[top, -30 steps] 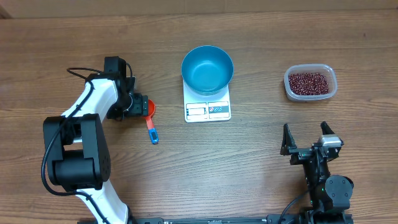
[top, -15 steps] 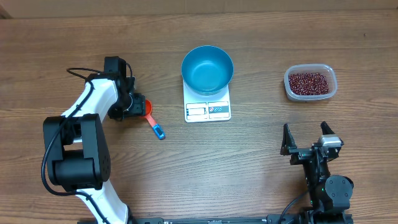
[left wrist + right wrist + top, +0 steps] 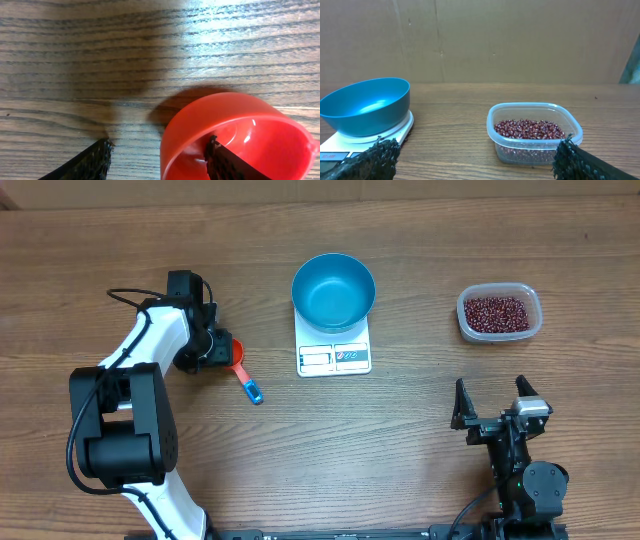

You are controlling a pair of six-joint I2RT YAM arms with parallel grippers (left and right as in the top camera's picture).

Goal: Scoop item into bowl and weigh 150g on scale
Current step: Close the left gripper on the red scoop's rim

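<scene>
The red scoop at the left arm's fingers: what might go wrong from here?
The left gripper straddles the scoop's thin curved wall. One finger is inside the cup and the other is outside, apart from it. Closing there may twist or flip the scoop. The beans sit in a tub far to the right, past the bowl on the scale, so carrying the scoop across might knock the bowl.

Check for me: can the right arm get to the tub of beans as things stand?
Probably yes: the tub sits just ahead of the open right end effector, with nothing standing between them.
</scene>
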